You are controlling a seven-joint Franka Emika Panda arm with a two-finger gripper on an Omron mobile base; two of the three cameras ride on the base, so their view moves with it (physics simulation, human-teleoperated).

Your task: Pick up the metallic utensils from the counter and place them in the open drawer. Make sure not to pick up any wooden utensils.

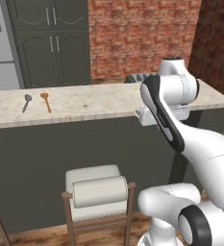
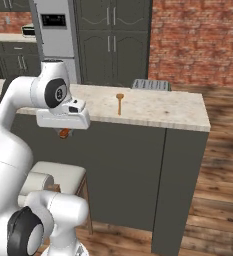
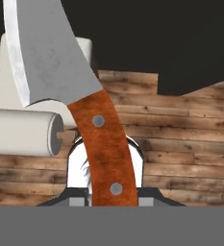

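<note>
My gripper [image 3: 112,201] is shut on the red-brown riveted handle of a knife [image 3: 104,144], whose broad grey metal blade [image 3: 46,53] points away from the hand. The hand [image 2: 63,119] hangs in front of the counter [image 2: 158,110], just below its top, with a bit of the handle [image 2: 64,133] showing under it. On the counter [image 1: 94,103] at the left lie a silver-grey metallic spoon [image 1: 27,102] and, beside it, an orange-brown wooden spoon [image 1: 46,101]. Another wooden spoon [image 2: 119,102] lies mid-counter. The open drawer is out of view.
A wooden stool with a white cushion and roll back [image 1: 96,190] stands against the counter's dark base, below the hand [image 3: 22,129]. A grey rack [image 2: 151,85] sits at the counter's far edge. Tall dark cabinets [image 1: 51,43] and a brick wall stand behind.
</note>
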